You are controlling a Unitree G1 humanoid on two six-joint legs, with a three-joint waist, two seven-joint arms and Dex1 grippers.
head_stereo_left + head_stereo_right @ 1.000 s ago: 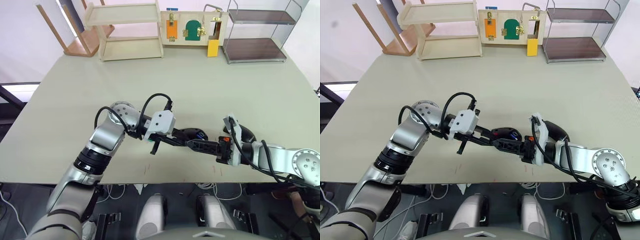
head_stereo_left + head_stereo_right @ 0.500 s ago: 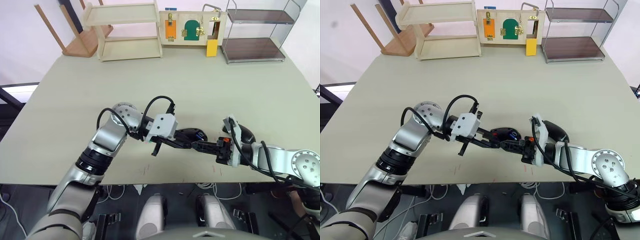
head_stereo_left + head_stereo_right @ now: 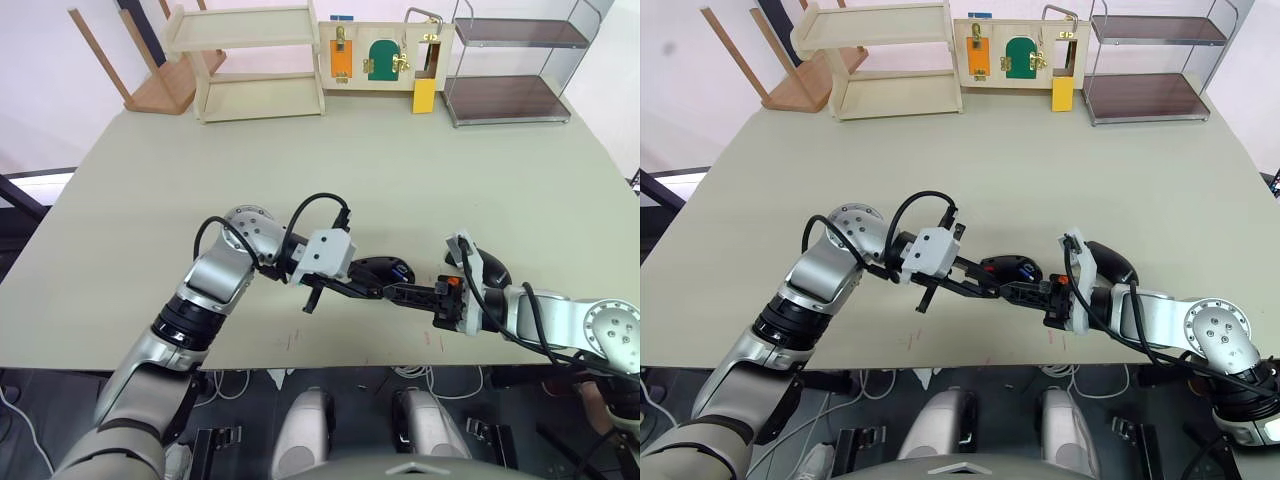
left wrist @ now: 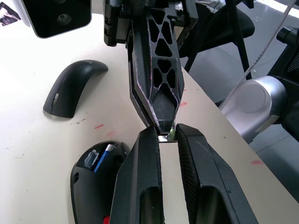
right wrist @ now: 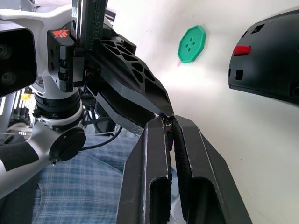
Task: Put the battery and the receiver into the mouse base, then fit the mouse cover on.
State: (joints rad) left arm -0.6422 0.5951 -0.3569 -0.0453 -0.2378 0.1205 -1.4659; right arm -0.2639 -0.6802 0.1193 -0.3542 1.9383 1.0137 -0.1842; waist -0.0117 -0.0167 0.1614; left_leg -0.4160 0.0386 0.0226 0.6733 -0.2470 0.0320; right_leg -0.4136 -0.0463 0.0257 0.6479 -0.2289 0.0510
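Observation:
My left gripper (image 4: pixel 166 134) and right gripper (image 5: pixel 169 120) meet tip to tip just above the table's front edge (image 3: pixel 300 345). The receiver (image 4: pixel 165 137), a tiny nub, is pinched between the left fingertips, and the right gripper's shut tips clamp its other end. Right beside the left fingers, the black mouse base (image 4: pixel 86 179) lies on the table. The blue battery (image 4: pixel 102 157) sits in one of its compartments. The smooth black mouse cover (image 4: pixel 70 88) rests further off, behind my right wrist (image 3: pixel 490 268).
A green octagonal disc (image 5: pixel 191 43) lies on the table near the mouse base. Wooden shelves (image 3: pixel 262 60), a latch board (image 3: pixel 385 55) and a wire rack (image 3: pixel 515 60) line the far edge. A person in a checked shirt (image 5: pixel 70 196) is below the table edge.
My right gripper's fingers have closed onto the receiver at the left gripper's tips. The left arm has shifted slightly towards the right arm.

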